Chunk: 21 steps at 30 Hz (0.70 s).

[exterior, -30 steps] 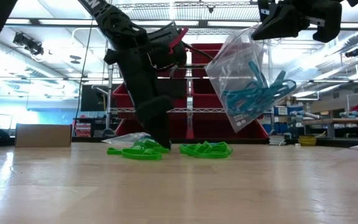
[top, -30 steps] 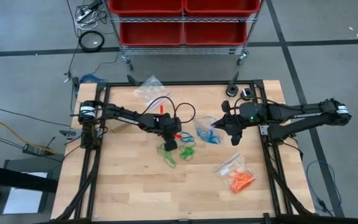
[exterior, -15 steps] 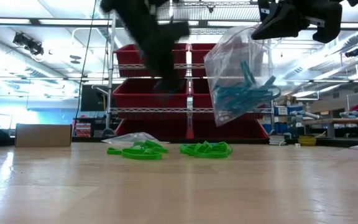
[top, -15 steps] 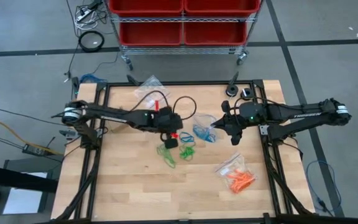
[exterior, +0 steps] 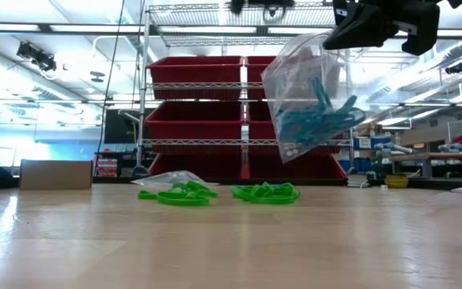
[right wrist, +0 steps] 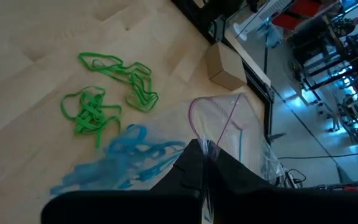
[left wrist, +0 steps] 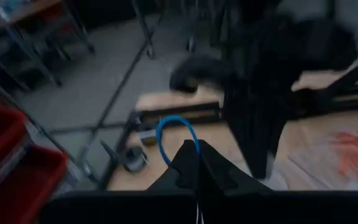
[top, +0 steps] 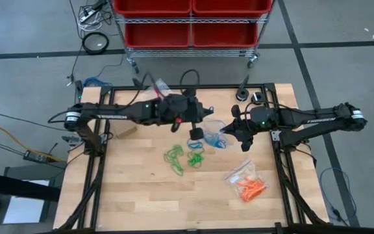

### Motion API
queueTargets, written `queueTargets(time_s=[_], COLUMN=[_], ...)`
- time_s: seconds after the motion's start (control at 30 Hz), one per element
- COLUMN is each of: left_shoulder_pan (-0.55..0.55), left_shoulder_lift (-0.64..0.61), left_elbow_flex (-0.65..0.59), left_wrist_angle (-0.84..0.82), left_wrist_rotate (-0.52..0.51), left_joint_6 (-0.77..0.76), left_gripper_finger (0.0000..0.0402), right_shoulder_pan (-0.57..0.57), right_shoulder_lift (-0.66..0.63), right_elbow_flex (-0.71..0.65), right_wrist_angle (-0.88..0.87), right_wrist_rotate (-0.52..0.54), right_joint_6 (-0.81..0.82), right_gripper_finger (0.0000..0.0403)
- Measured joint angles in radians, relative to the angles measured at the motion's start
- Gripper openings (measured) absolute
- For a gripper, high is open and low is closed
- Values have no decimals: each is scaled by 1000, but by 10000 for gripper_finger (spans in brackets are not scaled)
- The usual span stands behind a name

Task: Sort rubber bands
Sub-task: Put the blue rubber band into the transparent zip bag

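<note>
pinching a thin blue rubber band point(left wrist: 174, 134), left gripper point(left wrist: 197, 152), right gripper point(right wrist: 202, 155) clamped on clear bag point(exterior: 307, 100)

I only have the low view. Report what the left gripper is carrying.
Observer: The left gripper is shut on a single blue rubber band.
Operator: Place it over the table for me.
Observer: It is raised, just on the left arm's side of the clear bag of blue bands that the right gripper pinches.
Operator: Now locate the orange ones.
Observer: The orange bands lie in a second bag on the right arm's side, away from the shelves.
</note>
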Motion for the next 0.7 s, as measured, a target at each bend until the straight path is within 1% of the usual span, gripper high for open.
queueTargets(time_s=[0.13, 0.37, 0.57, 0.7], left_shoulder_pan=[18, 28, 45, 55], left_shoulder_lift=[58, 107, 106, 106], left_elbow_flex=[-2, -2, -1, -1], left_wrist_angle=[-16, -13, -14, -24], left_wrist_rotate=[67, 120, 218, 226], left_joint_6=[-34, -86, -182, -204], left_gripper_finger=[2, 14, 42, 67], right_shoulder_pan=[0, 0, 0, 0], right_shoulder_lift=[0, 0, 0, 0], right_elbow_flex=[0, 0, 0, 0], right_wrist_angle=[0, 1, 2, 2], right_wrist_rotate=[1, 11, 13, 13], right_joint_6=[-8, -9, -15, -15], right_gripper_finger=[0, 0, 0, 0])
